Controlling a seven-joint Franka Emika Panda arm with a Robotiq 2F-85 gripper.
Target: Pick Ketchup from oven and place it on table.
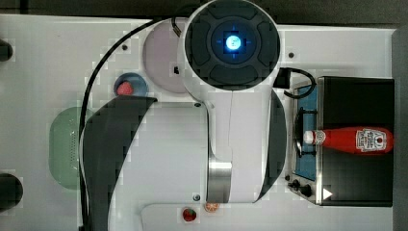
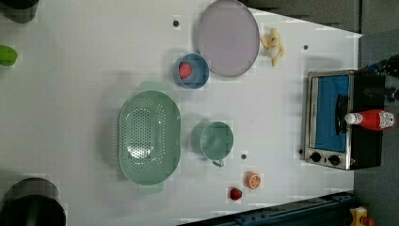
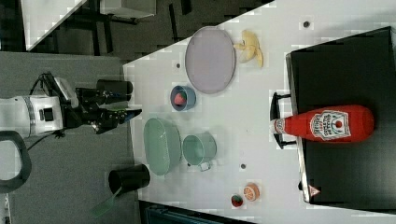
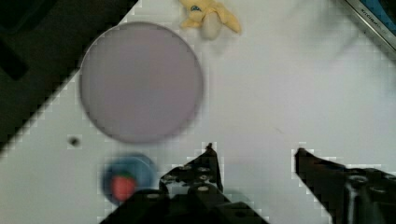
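Robot lab: white holed table (image 2: 84, 70), toy kitchenware, arm.

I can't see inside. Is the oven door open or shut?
Shut: the oven door's blue glass sits flat in its silver frame.

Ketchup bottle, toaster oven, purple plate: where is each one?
ketchup bottle (image 3: 327, 124), right view, on its label.
toaster oven (image 2: 327, 113), left view, on its blue glass door.
purple plate (image 4: 140, 81), wrist view, at its middle.

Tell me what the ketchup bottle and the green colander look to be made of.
Ketchup bottle: likely soft plastic, glossy red body with a printed label and a white cap. Green colander: probably matte plastic, one even pale green colour with rows of small moulded holes; painted metal can't be ruled out.
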